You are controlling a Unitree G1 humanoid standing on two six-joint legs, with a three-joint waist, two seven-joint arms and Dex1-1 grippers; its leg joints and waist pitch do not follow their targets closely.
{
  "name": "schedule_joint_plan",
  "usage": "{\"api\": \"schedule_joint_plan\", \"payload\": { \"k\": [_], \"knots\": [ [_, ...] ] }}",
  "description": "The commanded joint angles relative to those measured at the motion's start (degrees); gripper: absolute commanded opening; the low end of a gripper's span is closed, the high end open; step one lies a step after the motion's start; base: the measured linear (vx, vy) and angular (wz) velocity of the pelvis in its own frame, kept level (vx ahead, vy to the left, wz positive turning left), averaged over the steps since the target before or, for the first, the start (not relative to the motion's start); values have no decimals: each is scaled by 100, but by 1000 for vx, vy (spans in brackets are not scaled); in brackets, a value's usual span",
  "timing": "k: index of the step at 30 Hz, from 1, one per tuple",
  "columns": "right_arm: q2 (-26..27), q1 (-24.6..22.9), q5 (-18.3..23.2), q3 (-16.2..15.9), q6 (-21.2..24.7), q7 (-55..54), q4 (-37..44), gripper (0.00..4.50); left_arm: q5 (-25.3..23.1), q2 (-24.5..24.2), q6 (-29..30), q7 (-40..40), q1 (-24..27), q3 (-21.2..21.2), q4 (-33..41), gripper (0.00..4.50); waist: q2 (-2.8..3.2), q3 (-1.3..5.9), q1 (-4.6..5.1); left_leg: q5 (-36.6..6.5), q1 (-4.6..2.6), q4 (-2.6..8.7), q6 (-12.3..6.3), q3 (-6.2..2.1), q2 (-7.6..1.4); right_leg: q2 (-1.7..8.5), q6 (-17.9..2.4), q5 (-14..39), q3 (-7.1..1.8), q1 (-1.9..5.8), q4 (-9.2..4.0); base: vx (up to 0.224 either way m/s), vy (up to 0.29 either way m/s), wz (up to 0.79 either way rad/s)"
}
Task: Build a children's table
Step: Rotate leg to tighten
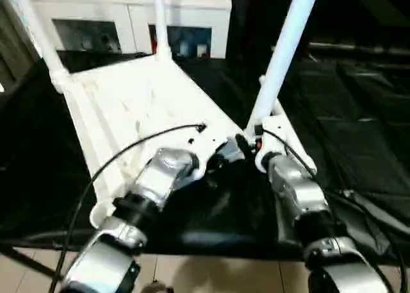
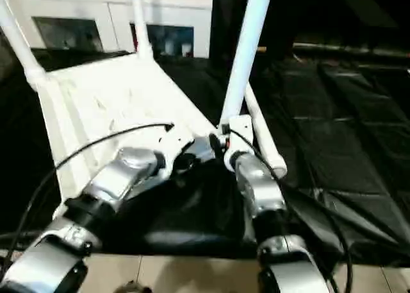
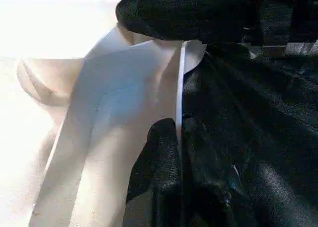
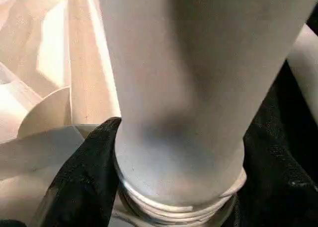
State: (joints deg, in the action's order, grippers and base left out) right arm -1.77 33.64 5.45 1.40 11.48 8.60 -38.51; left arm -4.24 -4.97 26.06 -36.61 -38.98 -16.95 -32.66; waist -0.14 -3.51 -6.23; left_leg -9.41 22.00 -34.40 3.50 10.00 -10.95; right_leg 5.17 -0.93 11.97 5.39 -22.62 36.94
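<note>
The white plastic rectangular tabletop point(image 1: 138, 107) is seen lying upside down on a black padded work surface point(image 1: 359, 139), its ribbed underside turned up. Three white tubular legs are seen standing up out of its corner sockets: one at the far left corner point(image 1: 38, 33), one at the far corner in front of the cabinet point(image 1: 159, 20), and one at the near right corner point(image 1: 285, 59). A fourth white tubular leg point(image 2: 262, 136) appears to lie flat on the black surface just beside the tabletop's right edge, so the near left socket point(image 1: 102, 209) is judged to be unfilled yet.

The right gripper point(image 4: 174, 187) is set around the flared base of the near right leg, its black fingers point(image 4: 87, 177) on either side of the tube, where threaded rings show at the socket. Whether that leg is fully seated cannot be told. The left gripper point(image 3: 171, 162) is closed to a narrow pinch on a thin upright rib of the tabletop's underside, apparently to steady it.

Roughly three quarters of the job is judged done; the last leg remains.

Behind the work surface a white cabinet with glass doors point(image 1: 128, 24) is seen, and a pale tiled floor point(image 1: 211, 274) shows below the near edge.
</note>
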Motion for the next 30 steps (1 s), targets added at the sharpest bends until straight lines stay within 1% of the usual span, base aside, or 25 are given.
{"api": "schedule_joint_plan", "payload": {
  "k": [1, 2, 3, 5, 6, 8, 9, 10, 11, 12, 13, 15, 16, 17, 18, 19, 20, 21, 22, 23, 24, 25, 28, 29, 30],
  "knots": [
    [296, 5, 163, 27, 63, 21, -445, 276, 108, 279, -131, 244, -129, 68, -137, 0, 7, 380, 10, -1317, -99, 430, -16, -81, -206, 388, -1002, 1000, -330, 269, -563, 0, 0, 0],
    [303, 19, 169, 40, 47, 21, -466, 276, 108, 284, -140, 250, -135, 67, -152, 0, 4, 376, 15, -1362, -105, 434, 0, -83, -207, 388, -1002, 1050, -329, 266, -569, 0, 0, 0],
    [318, 51, 184, 65, 13, 10, -515, 310, 107, 296, -156, 267, -149, 64, -183, 0, -3, 376, 13, -1414, -108, 439, 7, -85, -205, 387, -994, 1098, -329, 272, -572, 0, 0, 0],
    [306, 108, 231, 107, -49, 76, -546, 345, 105, 273, -228, 207, -139, 39, -184, 0, -16, 377, 13, -1406, -101, 441, -6, -85, -206, 393, -980, 1093, -334, 274, -578, 0, 0, 0],
    [305, 110, 232, 109, -52, 79, -547, 348, 104, 273, -230, 204, -138, 39, -183, 0, -15, 381, 7, -1385, -98, 441, -25, -89, -207, 399, -981, 1052, -334, 282, -569, 0, 0, 0],
    [260, 155, 206, 100, -123, 148, -535, 372, 97, 246, -275, 120, -112, 49, -146, 0, -11, 384, 12, -1294, -86, 443, -67, -92, -214, 392, -1013, 898, -329, 284, -554, 0, 0, 0],
    [204, 190, 148, 80, -188, 240, -503, 372, 101, 201, -337, 23, -87, 42, -99, 0, -22, 387, 10, -1233, -81, 437, -93, -86, -209, 396, -1037, 826, -328, 288, -549, 0, 0, 0],
    [175, 203, 123, 66, -213, 291, -477, 382, 105, 175, -367, -26, -74, 34, -71, 0, -22, 391, 10, -1190, -77, 434, -117, -84, -208, 392, -1048, 765, -329, 291, -541, 0, 0, 0],
    [32, 188, 67, 18, -221, 432, -248, 390, 155, 53, -487, -254, -8, 15, 51, 0, -22, 392, 10, -1166, -76, 432, -128, -82, -207, 393, -1058, 735, -330, 292, -539, 0, 0, 0],
    [-38, 174, 51, 0, -210, 498, -139, 408, 174, 3, -514, -337, 16, 11, 97, 0, -43, 391, 1, -1130, -74, 431, -142, -85, -206, 394, -1052, 724, -324, 305, -545, 0, 0, 0],
    [-157, 138, 32, -36, -182, 626, 35, 408, 188, -78, -603, -458, 47, -2, 146, 0, -37, 397, 12, -1002, -49, 418, -209, -78, -200, 389, -1068, 595, -324, 314, -527, 0, 0, 0],
    [-349, 51, -9, -135, -126, 892, 308, 431, 227, -200, -698, -636, 95, -1, 206, 0, -44, 393, 3, -944, -55, 409, -270, -69, -204, 386, -1062, 536, -329, 309, -524, 0, 0, 0],
    [-583, -65, -12, -267, 4, 1262, 617, 440, 238, -313, -710, -737, 119, 11, 236, 0, -38, 395, 3, -918, -54, 408, -277, -71, -208, 392, -1070, 520, -332, 309, -518, 0, 0, 0],
    [-753, -161, -8, -376, 92, 1537, 831, 440, 248, -383, -752, -803, 134, 21, 249, 0, -47, 381, -8, -959, -66, 412, -308, -62, -208, 376, -1049, 587, -332, 300, -536, 0, 0, 0],
    [-970, -287, -8, -516, 204, 1866, 1096, 447, 266, -467, -748, -889, 152, 35, 269, 0, -41, 377, -25, -976, -70, 413, -312, -65, -209, 374, -1025, 629, -330, 304, -540, 0, 0, 0],
    [-1045, -330, -17, -563, 225, 1973, 1178, 447, 267, -495, -763, -919, 157, 36, 274, 0, -40, 374, -49, -983, -76, 420, -320, -67, -223, 372, -990, 647, -334, 305, -539, 0, 0, 0],
    [-1363, -514, -64, -754, 266, 2403, 1509, 447, 282, -614, -848, -1067, 182, 39, 303, 0, -50, 364, -53, -1014, -64, 425, -317, -73, -216, 369, -960, 713, -328, 313, -551, 0, 0, 0],
    [-1552, -619, -82, -846, 296, 2635, 1684, 447, 322, -691, -916, -1220, 215, 36, 356, 0, -53, 367, -52, -996, -56, 426, -322, -76, -231, 384, -946, 681, -338, 312, -544, 0, 0, 0],
    [-1770, -728, -99, -930, 317, 2916, 1861, 447, 392, -787, -1005, -1464, 265, 27, 451, 0, -53, 373, -51, -998, -56, 424, -322, -75, -227, 380, -952, 681, -333, 313, -545, 0, 0, 0],
    [-1827, -754, -95, -947, 315, 2990, 1907, 447, 422, -821, -1025, -1559, 289, 17, 499, 0, -65, 365, -42, -1032, -51, 423, -324, -67, -225, 388, -977, 747, -335, 307, -553, 0, 0, 0],
    [-2043, -851, -49, -1019, 317, 3310, 2085, 447, 570, -970, -1073, -2007, 405, -32, 749, 0, -68, 365, -36, -1076, -48, 424, -319, -67, -214, 397, -985, 889, -332, 311, -567, 0, 0, 0],
    [-2151, -900, -17, -1057, 324, 3477, 2177, 447, 653, -1049, -1090, -2251, 470, -59, 891, 0, -68, 363, -30, -1069, -47, 424, -334, -67, -232, 402, -997, 930, -337, 302, -562, 0, 0, 0],
    [-2371, -984, 68, -1176, 377, 3890, 2351, 447, 837, -1283, -950, -2873, 618, -198, 1275, 0, -62, 368, -34, -966, -52, 417, -395, -61, -238, 387, -1081, 790, -338, 284, -539, 0, 0, 0],
    [-2417, -1001, 92, -1208, 400, 3985, 2391, 447, 869, -1344, -898, -3008, 648, -241, 1359, 0, -50, 369, -33, -954, -57, 421, -409, -63, -247, 385, -1120, 747, -335, 276, -531, 0, 0, 0],
    [-2479, -1024, 103, -1252, 434, 4068, 2475, 447, 879, -1434, -890, -3167, 686, -308, 1446, 0, -51, 368, -44, -940, -73, 424, -429, -65, -257, 382, -1146, 710, -338, 264, -529, 0, 0, 0]
  ]
}}
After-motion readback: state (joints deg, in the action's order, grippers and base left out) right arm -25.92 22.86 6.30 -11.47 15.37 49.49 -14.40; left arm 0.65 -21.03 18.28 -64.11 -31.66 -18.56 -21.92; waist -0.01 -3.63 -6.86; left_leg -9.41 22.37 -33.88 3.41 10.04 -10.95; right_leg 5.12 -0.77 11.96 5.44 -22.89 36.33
